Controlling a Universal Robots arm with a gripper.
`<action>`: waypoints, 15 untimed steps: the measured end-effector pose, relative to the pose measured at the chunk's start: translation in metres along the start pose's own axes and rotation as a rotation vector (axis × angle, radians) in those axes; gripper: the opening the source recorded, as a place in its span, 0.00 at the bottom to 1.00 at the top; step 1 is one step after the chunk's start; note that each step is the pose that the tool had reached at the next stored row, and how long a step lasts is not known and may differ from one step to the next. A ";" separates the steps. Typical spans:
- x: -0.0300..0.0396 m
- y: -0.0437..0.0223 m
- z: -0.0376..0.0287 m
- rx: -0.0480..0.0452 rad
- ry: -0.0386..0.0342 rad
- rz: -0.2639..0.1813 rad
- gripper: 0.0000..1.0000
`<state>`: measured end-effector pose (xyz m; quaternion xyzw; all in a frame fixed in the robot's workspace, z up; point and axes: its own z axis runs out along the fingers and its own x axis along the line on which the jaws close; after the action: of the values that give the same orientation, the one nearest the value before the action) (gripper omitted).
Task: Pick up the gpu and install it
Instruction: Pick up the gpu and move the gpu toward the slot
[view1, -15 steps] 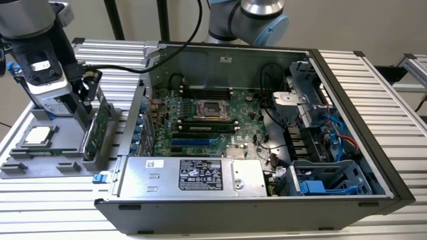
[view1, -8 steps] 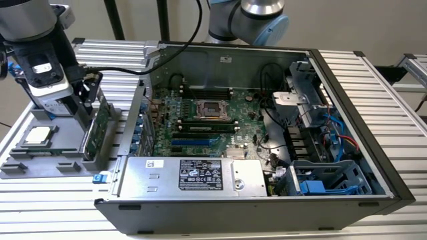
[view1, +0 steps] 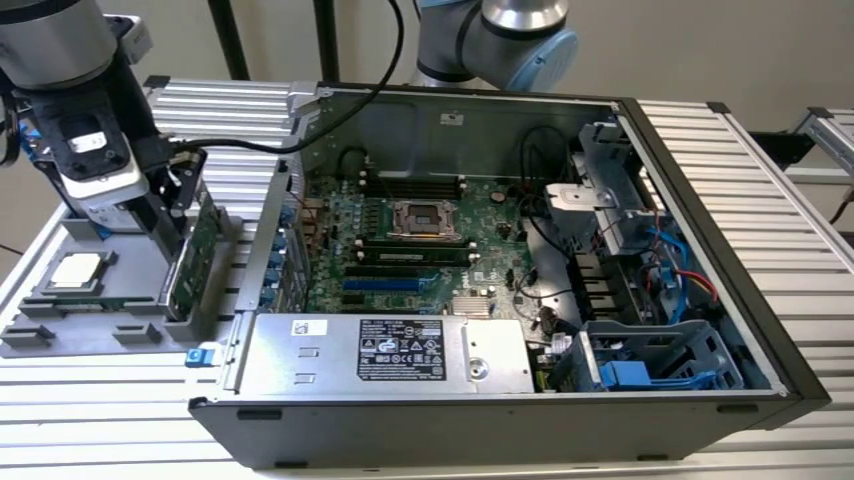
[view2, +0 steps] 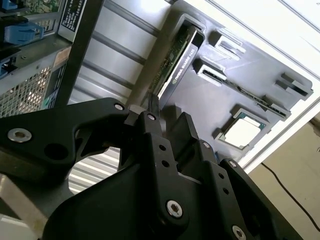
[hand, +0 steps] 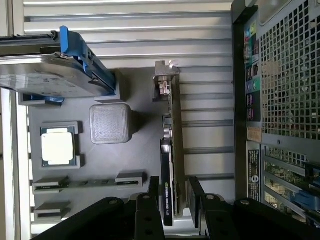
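gpu (view1: 194, 250) stands on edge in a slot of the grey holder tray (view1: 80, 335), on the exterior view's left of the open computer case (view1: 667, 130) and outside it. In the first wrist view the gpu (hand: 170, 150) shows its green board edge, with the silver bracket at the far end and a black cooler edge carrying small white print near the gripper (hand: 172, 182). The gripper is open, with one finger on each side of the card. One finger is at the cooler side and a thin gap shows on the board side, so nothing is clamped. The second wrist view shows the same: gripper (view2: 167, 117) astride the gpu (view2: 175, 65).

Also on the tray are a CPU (hand: 57, 149) in a square pocket, a grey block (hand: 111, 123), and a silver hard drive (hand: 45, 75) with blue rails. Inside the case are the motherboard (view1: 400, 250) and a power supply (view1: 387, 350) with white and black labels. The bench (view1: 727, 150) is slatted aluminium.
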<state>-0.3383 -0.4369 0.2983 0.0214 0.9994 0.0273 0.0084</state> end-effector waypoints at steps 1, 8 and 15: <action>0.0000 0.0000 0.0005 0.0000 0.0000 0.000 1.00; 0.0000 -0.0003 0.0045 0.0001 -0.0001 0.000 1.00; 0.0001 -0.0005 0.0081 0.0003 0.0000 0.000 1.00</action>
<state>-0.3383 -0.4369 0.2902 0.0214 0.9994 0.0272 0.0084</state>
